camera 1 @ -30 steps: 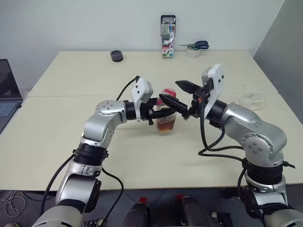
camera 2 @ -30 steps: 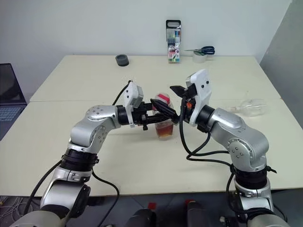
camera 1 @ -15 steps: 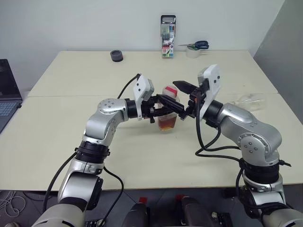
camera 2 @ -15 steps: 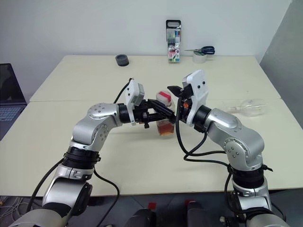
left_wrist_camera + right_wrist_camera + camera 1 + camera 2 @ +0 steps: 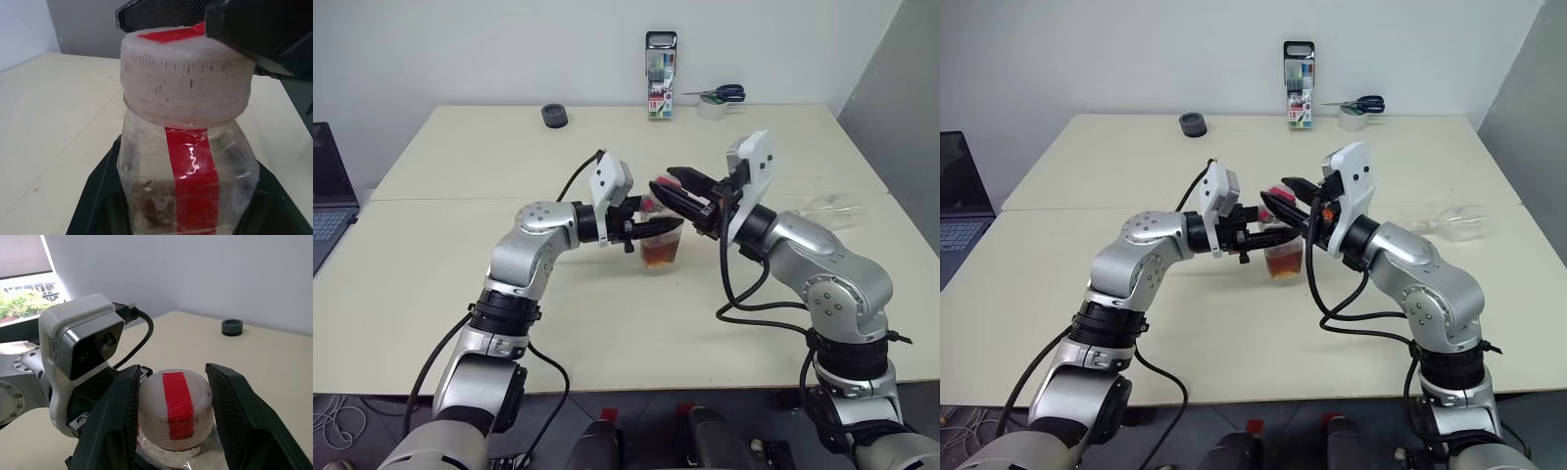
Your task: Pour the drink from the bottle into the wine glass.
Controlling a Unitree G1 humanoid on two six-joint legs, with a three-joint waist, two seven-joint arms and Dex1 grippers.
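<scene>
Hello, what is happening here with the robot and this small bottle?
The left pincer is shut on the bottle, holding it upright with brown drink in its lower part. The right pincer has its fingers on both sides of the cap, which is on the bottle. The wine glass lies on its side on the table, at the robot's right. Nothing is poured yet.

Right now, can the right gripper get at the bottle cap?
Probably yes: the right gripper already straddles the cap, with nothing in between, while the left gripper holds the bottle below it.
</scene>
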